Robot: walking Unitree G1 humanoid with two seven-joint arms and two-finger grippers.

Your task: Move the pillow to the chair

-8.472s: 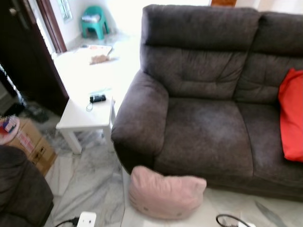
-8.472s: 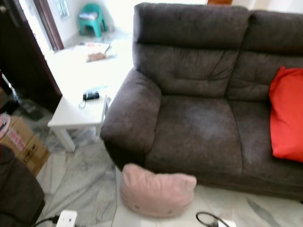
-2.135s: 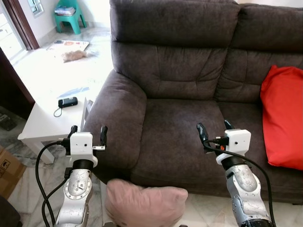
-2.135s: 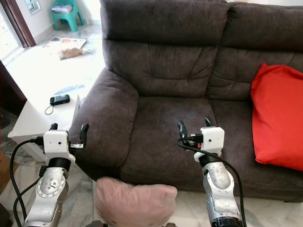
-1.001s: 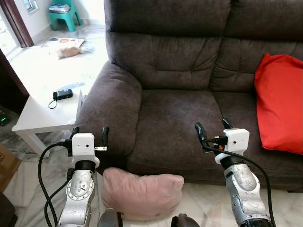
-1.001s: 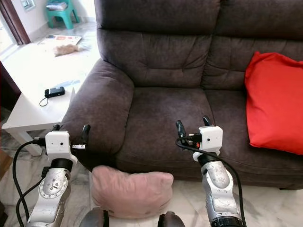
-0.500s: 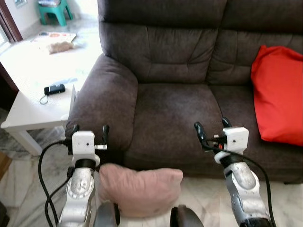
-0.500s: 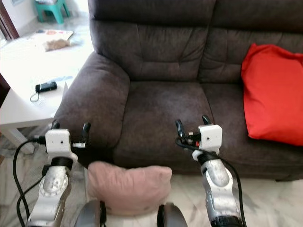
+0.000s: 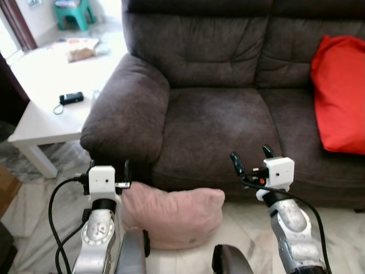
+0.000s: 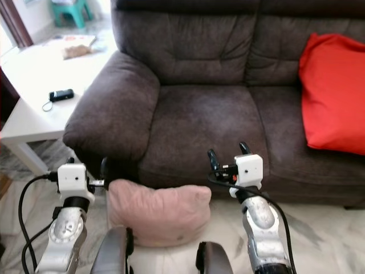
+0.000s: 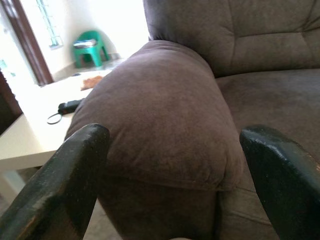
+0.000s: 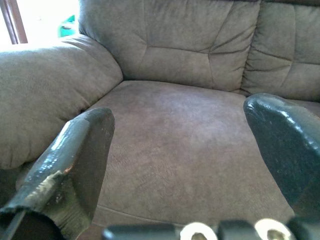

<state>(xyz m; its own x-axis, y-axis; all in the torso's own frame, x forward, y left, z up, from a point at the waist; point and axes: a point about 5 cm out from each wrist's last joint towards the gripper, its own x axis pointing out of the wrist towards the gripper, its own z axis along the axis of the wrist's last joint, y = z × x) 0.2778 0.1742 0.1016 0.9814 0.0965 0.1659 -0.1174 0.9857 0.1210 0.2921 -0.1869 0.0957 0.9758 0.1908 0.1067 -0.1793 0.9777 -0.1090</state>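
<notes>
far left floor: green stool (image 9: 73, 11) at far left; paper sheet with a tan object (image 9: 80, 50) on the bright floor nearer.
white side table (image 9: 43, 123): left of the sofa, just beside its armrest; black device with a cord (image 9: 71, 98) on top.
left gripper (image 9: 109, 169): raised near the front of the armrest, left of the pillow and above its left end; fingers spread, holding nothing.
sofa armrest (image 9: 128, 111): bulky, dark brown; stands between left gripper and seat.
pink pillow (image 9: 171, 214): on the marble floor, near, touching the sofa's front base below the left seat, between the two arms.
sofa (image 9: 228, 85): dark brown, two seats, spans centre to right; left seat cushion bare.
right gripper (image 9: 250, 159): raised in front of the left seat's front edge, right of the pillow; fingers parted, holding nothing.
red cushion (image 9: 341, 94): far right, leaning on the right seat's backrest.
left wrist view: armrest (image 11: 165, 120) fills the gap between the black fingers (image 11: 60, 190); stool, table and device seen beyond it.
right wrist view: seat cushion (image 12: 185, 145) and backrest between spread fingers (image 12: 75, 165); armrest off to one side.
head views: pillow, both arms and red cushion together.
</notes>
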